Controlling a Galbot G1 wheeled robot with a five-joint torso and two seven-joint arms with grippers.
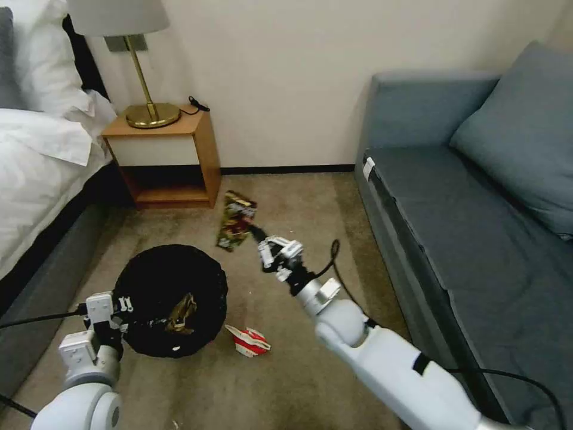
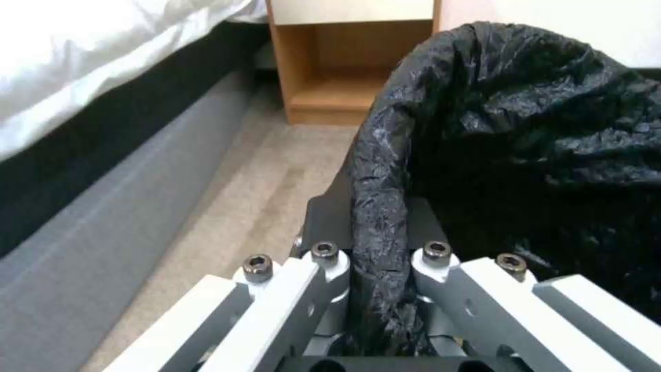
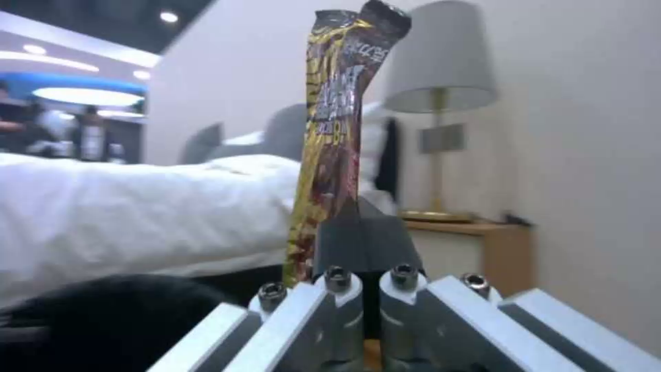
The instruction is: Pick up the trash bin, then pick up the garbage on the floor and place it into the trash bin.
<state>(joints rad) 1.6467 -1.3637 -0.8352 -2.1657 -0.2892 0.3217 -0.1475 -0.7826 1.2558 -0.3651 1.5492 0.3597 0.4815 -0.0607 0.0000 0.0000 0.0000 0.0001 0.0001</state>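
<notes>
Black-lined trash bin point(image 1: 170, 298) at 7 o'clock on carpet | left gripper point(image 2: 375, 258) clamped on its bag rim at the near-left edge | right gripper point(image 1: 258, 234) at centre, closed on gold-brown snack wrapper point(image 1: 236, 220), wrapper at 10 o'clock from it | red-and-white carton point(image 1: 249, 341) on floor at the bin's 4 o'clock.

No legible text; print on the gold-brown snack wrapper point(image 3: 334, 129) too blurred to read.
</notes>
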